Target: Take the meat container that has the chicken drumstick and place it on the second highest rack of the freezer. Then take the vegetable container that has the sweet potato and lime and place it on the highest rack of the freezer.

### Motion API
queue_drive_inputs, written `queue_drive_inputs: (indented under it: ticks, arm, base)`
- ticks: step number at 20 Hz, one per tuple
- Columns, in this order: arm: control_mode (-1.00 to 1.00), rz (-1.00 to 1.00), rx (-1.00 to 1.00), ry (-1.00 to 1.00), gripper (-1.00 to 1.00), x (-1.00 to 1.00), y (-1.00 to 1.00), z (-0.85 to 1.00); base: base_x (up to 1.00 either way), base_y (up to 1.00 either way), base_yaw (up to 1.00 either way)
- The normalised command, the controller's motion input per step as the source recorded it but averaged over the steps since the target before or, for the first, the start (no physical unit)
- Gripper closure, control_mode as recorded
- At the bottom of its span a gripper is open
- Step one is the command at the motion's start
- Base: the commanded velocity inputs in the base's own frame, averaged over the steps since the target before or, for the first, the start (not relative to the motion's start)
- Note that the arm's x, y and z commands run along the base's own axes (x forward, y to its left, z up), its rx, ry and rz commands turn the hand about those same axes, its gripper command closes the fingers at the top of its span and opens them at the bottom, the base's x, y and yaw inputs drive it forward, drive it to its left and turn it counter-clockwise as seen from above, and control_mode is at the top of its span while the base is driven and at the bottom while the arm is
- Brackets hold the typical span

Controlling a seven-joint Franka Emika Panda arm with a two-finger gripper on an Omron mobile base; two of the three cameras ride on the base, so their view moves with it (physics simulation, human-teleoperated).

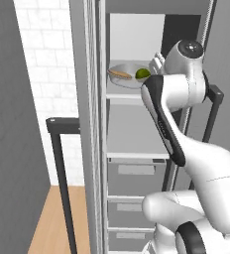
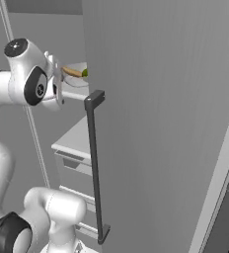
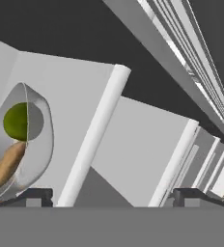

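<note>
- freezer door handle [image 1: 62, 168] far left in left base view, door swung wide so the arm can reach the racks.
- veg container [image 1: 129, 76] w/ sweet potato [image 1: 120, 74] + lime [image 1: 143, 73] sits on the highest rack [image 1: 122, 96], prob already set down there as the task wants.
- rack below [image 1: 137, 134] looks bare from here; no meat container visible on it, can't tell more.
- gripper [image 3: 111, 195] just right of the container, fingers [image 3: 34, 197] spread wide, holding nothing, apart from the container wall.
- right base view: door slab [image 2: 161, 123] hides most of the freezer, just the container edge peeks past it.
- hand view: clear shell w/ lime [image 3: 16, 120] over sweet potato [image 3: 5, 166], plus rack front edges close up.
</note>
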Motion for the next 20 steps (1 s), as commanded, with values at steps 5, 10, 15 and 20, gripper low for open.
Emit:
queue_drive_inputs:
  ticks: [5,10,15,20]
  arm:
    - [-1.0,0.0,-0.01,0.03,-1.0,-1.0,-0.39,-0.37]
    - [-1.0,0.0,-0.06,0.0,-1.0,-1.0,-0.31,-0.77]
    - [-1.0,0.0,0.01,0.01,-1.0,-0.94,-0.46,-0.33]
    - [-1.0,0.0,0.01,0.0,-1.0,-0.99,-0.45,0.04]
  base:
    - [0.0,0.0,0.0]
    - [0.0,0.0,0.0]
    - [0.0,0.0,0.0]
    - [0.0,0.0,0.0]
